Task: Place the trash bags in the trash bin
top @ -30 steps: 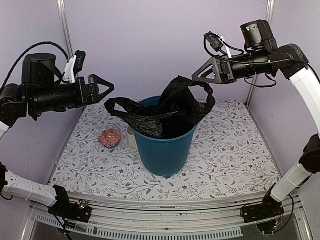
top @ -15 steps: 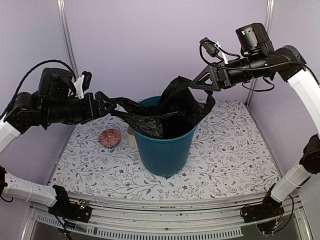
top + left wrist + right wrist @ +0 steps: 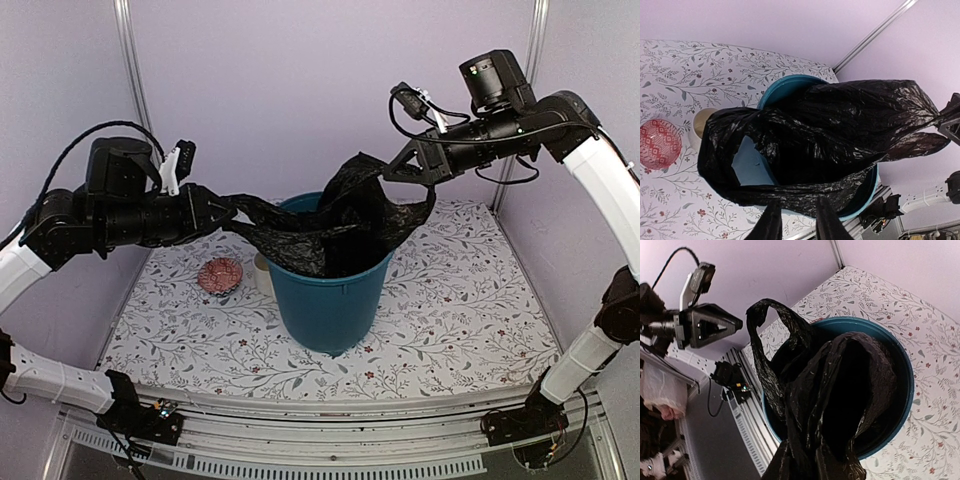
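Count: one trash bag (image 3: 335,225), one trash bin (image 3: 330,305), one cream mug (image 3: 262,272), one red patterned bowl (image 3: 220,274), two arms.

Location: the bin stands upright, mouth up, near the middle of the flowered tabletop (image 3: 470,310). The bag is draped over the bin's mouth. Its middle sags inside the rim, and both its ends are raised clear of the rim.

Edges and room: the mug sits just beside the bin at 9 o'clock, partly hidden by the bin wall. The bowl lies near the mug, again at 9 o'clock, apart from it. Bare tabletop shows from the bin towards 3 o'clock and 6 o'clock. The lilac wall (image 3: 300,80) closes off the 12 o'clock side.

Axis: the bag's long axis runs from 9 o'clock, low, to 1 o'clock, high, between the two grippers.

Left gripper (image 3: 222,208): at the bag's 9 o'clock edge. Its fingers (image 3: 771,225) stand close together with film at the narrow gap. Whether the jaws pinch the film cannot be told.

Right gripper (image 3: 392,168): at the bag's top loop, 1 o'clock of the bin. The bag fills the lower middle of its wrist view, and the jaws are closing on it.
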Robot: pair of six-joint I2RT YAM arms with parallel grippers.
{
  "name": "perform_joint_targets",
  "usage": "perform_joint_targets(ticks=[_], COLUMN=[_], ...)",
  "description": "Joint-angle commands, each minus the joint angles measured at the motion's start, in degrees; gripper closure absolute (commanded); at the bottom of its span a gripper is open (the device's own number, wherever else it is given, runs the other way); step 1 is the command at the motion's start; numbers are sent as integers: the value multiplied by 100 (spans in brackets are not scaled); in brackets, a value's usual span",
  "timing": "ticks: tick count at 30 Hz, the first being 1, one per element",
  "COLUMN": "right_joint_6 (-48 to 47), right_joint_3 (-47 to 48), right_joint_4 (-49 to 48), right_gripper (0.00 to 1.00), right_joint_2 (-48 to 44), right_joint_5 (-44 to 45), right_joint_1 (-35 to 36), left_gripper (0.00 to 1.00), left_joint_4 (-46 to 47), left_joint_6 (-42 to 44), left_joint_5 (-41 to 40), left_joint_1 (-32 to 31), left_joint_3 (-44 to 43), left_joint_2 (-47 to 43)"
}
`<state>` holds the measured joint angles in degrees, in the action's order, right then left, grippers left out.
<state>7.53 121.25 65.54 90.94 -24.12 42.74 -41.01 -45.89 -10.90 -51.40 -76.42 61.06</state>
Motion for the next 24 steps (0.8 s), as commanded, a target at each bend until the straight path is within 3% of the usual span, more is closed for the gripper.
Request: perform_joint_targets(ticks=[1,5,18,21,22,24], right_joint_6=[79,194,1456,1569,1568,1560], right_joint_3=[18,-89,-630,-526,-510,-533], right_joint_4=[-103,-303,-1281,-1333,-1333,-1330], right_gripper=[94,98,98,98,98,98], right_joint_2=[-85,-177,-364,-285,-272,-290], right_joint_5=[-3,262,101,41,40,61], right_joint_1=[38,14,-653,-660,-654,-661], left_gripper=[81,100,100,100,95,63], left_joint_4=[343,641,849,322,-26,-1119], left_joint_6=[163,445,1694,1694,1571,1182], left_joint_5=[149,107,-560,-416,-306,-156], left_joint_1=[65,61,143,240,259,294], left_joint_3=[-18,-52,-1326,-1888,-2123,-2676], left_joint_2=[14,-39,639,916,1017,1310])
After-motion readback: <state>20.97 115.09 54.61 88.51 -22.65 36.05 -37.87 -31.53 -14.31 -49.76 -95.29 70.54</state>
